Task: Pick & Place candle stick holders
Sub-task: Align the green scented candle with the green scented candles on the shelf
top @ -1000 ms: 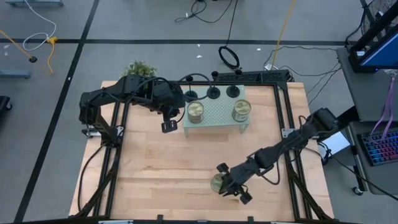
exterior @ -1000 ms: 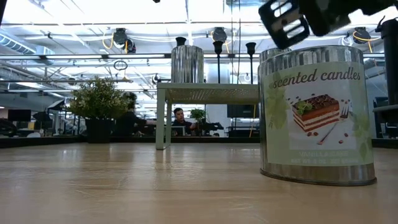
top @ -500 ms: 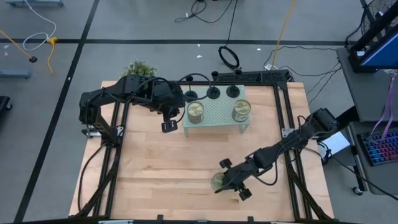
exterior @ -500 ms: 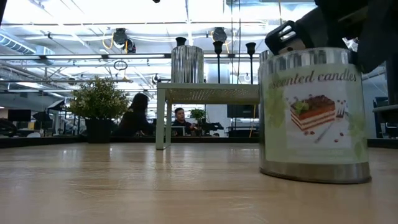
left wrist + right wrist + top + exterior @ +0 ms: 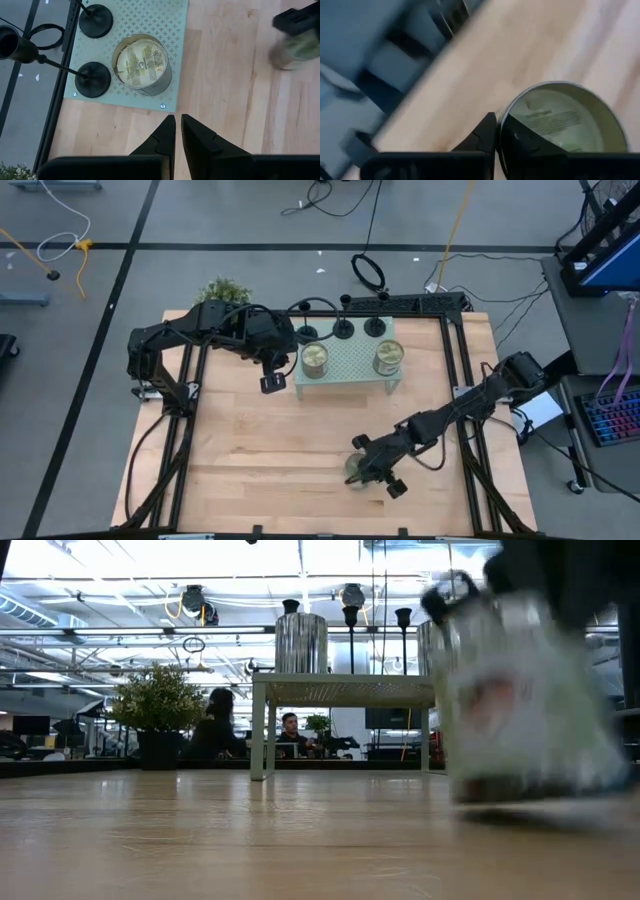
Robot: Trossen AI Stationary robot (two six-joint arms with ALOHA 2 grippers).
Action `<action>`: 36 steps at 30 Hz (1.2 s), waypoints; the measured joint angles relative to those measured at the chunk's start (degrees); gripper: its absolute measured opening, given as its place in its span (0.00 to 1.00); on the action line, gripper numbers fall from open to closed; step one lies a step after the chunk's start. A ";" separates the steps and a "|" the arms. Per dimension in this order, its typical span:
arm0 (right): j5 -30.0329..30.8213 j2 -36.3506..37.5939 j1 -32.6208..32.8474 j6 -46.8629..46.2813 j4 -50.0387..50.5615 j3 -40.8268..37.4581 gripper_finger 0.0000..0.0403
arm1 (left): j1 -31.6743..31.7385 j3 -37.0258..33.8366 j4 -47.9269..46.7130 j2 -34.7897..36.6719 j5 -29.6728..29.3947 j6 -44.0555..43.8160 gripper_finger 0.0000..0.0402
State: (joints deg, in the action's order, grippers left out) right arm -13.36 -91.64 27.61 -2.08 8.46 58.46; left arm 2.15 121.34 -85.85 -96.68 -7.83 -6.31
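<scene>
1. Three holders (image 5: 342,328) were seen standing in a row along the far edge of the rack (image 5: 350,360), each a black disc with a thin upright stem.
2. In the left wrist view two of the holders (image 5: 92,79) were shown on the rack's perforated top, just beside a tin (image 5: 141,62).
3. In the low view the stems of the holders (image 5: 351,615) were seen rising above the rack top (image 5: 340,690), between two tins.
4. Two tins (image 5: 315,358) were placed on the rack, one toward each end.
5. The left gripper (image 5: 271,383) was held above the table (image 5: 250,450), just off the rack's left end, with its fingers (image 5: 167,132) nearly closed and nothing between them.
6. The right gripper (image 5: 372,468) was positioned near the table's front edge, at a third tin (image 5: 357,468).
7. In the right wrist view that tin's (image 5: 565,120) rim was seen at the fingers (image 5: 487,132), which were drawn narrow; whether the rim was pinched could not be told.
8. A potted plant (image 5: 222,289) was set at the table's far left corner.
9. People (image 5: 215,725) were seen seated in the room behind the table.
</scene>
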 joint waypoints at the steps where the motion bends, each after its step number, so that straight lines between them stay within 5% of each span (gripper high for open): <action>1: -1.04 1.14 -0.01 -0.28 -1.24 0.00 0.03 | 0.00 0.00 -0.02 0.00 0.08 -0.04 0.09; 5: -1.74 7.83 -0.56 6.04 -1.51 0.09 0.01 | 0.00 0.00 0.04 0.00 0.06 -0.21 0.09; 15: 20.56 16.64 -8.11 16.55 21.09 15.06 0.01 | 0.00 0.00 0.82 0.00 0.04 -0.26 0.09; 23: 19.68 11.80 -23.77 13.62 41.88 32.44 0.01 | 0.02 0.00 0.88 0.00 -0.05 -1.59 0.09; 36: 9.31 3.78 -35.60 16.39 47.05 33.73 0.01 | 0.00 0.00 0.90 0.00 -0.20 -1.94 0.09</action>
State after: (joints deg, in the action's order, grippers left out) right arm -4.04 -87.87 -7.99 14.30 55.51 92.18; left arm 2.16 121.34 -84.95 -96.68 -8.03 -8.25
